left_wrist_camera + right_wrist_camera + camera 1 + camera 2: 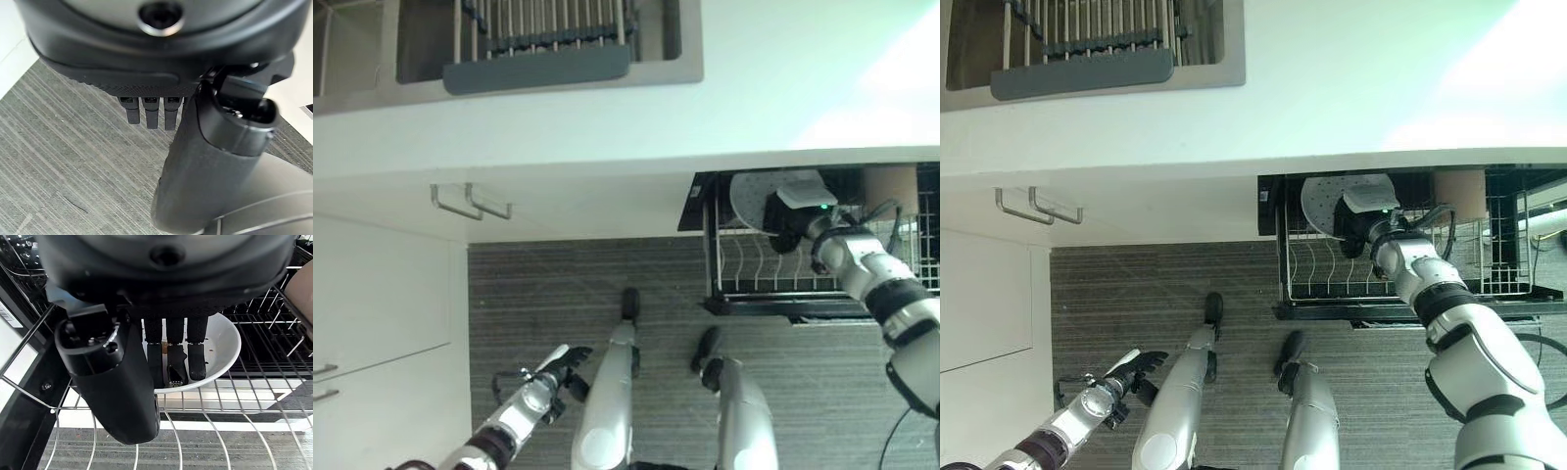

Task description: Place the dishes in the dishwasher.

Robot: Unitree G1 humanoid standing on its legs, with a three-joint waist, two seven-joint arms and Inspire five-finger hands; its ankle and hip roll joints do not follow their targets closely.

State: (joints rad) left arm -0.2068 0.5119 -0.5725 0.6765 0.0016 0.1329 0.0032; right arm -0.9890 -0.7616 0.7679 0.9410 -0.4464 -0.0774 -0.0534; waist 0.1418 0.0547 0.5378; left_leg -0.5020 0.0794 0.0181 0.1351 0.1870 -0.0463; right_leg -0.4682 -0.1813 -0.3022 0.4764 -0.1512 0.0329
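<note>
The pulled-out dishwasher rack (1410, 294) of wire carries a white plate (222, 347), which lies nearly flat at the rack's 11 o'clock part. A brown cup-like thing (1459, 196) sits in the rack at about 1 o'clock. Under the rack lies the grey striped floor (558, 284). Above, the white counter (754, 88) holds a sink with a drying rack (543, 39) inside, at 11 o'clock.

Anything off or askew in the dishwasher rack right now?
Nothing stands out. The right hand is empty, over a white plate in the pulled-out wire rack. No spill or damage visible. The left hand hangs idle, low over the floor.
</note>
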